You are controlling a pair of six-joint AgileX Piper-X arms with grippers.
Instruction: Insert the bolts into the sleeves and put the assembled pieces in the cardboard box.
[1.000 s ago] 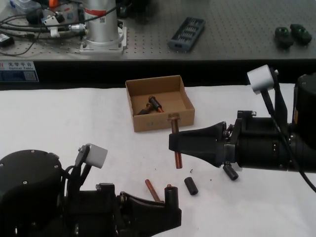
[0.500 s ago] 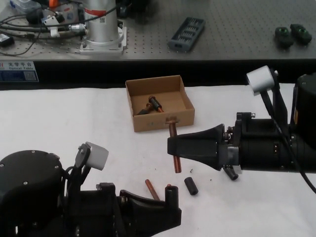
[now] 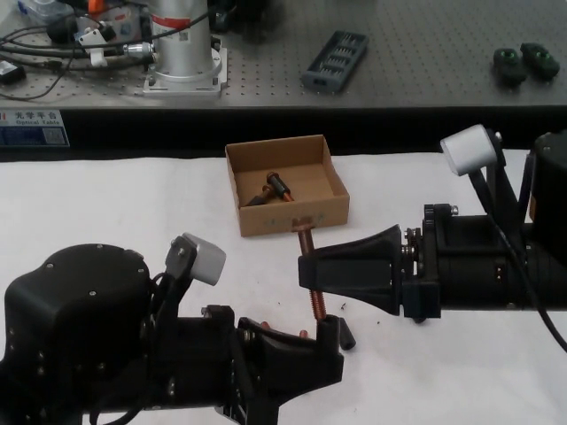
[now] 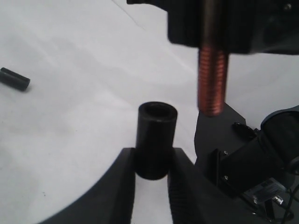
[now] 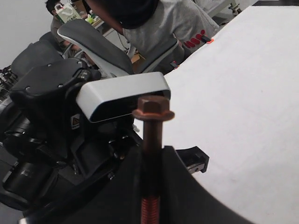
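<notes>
My right gripper is shut on a copper bolt that hangs upright, head up, in front of the cardboard box. In the right wrist view the bolt's hex head stands above the gripper. My left gripper is shut on a black sleeve, held upright with its bore open upward. The bolt's threaded tip hangs just beside and slightly above the sleeve's mouth, apart from it. Inside the box lie assembled pieces.
A loose black sleeve lies on the white cloth; in the high view a loose sleeve lies next to my left gripper. On the rear bench stand a metal post base, a black case and black knobs.
The left arm has moved right, bringing the sleeve close under the bolt and covering the loose bolt on the cloth. The right gripper has moved the bolt slightly.
</notes>
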